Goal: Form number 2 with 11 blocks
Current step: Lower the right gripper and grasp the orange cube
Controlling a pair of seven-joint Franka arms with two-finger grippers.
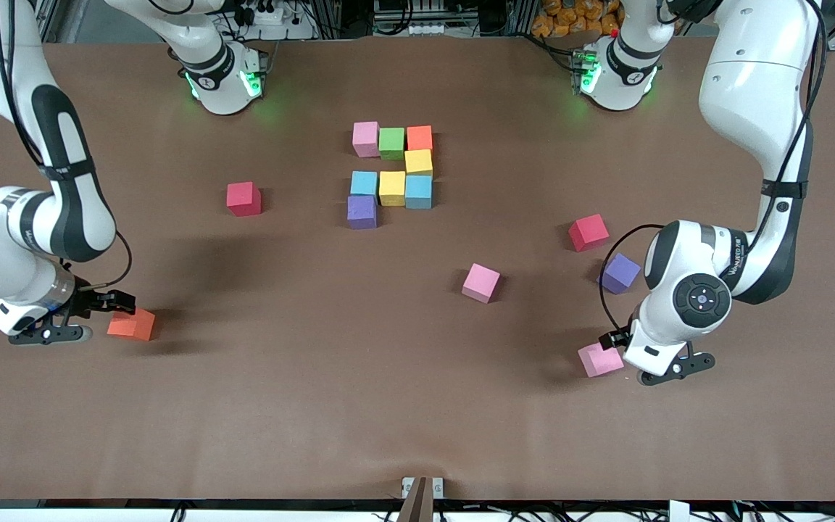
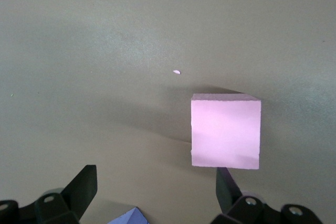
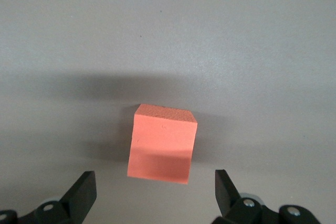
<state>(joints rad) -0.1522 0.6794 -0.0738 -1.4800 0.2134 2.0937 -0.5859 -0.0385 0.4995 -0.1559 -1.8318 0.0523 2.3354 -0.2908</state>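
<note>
Eight blocks touch mid-table as part of the number 2 (image 1: 392, 174): pink (image 1: 366, 138), green (image 1: 391, 143) and orange (image 1: 420, 138) in a row, then yellow (image 1: 418, 162), a row of light blue, yellow and light blue, and purple (image 1: 362, 211). My right gripper (image 1: 102, 317) (image 3: 155, 192) is open, low over the table, with a loose orange block (image 1: 132, 324) (image 3: 163, 142) just ahead of its fingers. My left gripper (image 1: 626, 360) (image 2: 156, 192) is open beside a loose pink block (image 1: 600, 359) (image 2: 226, 130), which lies ahead of one finger (image 2: 227, 184).
Another pink block (image 1: 480, 282) lies nearer the camera than the figure. A loose purple block (image 1: 619, 272) (image 2: 128, 217) sits by the left arm. Two red cubes (image 1: 243, 199) (image 1: 588, 232) flank the figure. A small metal fitting (image 1: 422, 487) sits at the table's near edge.
</note>
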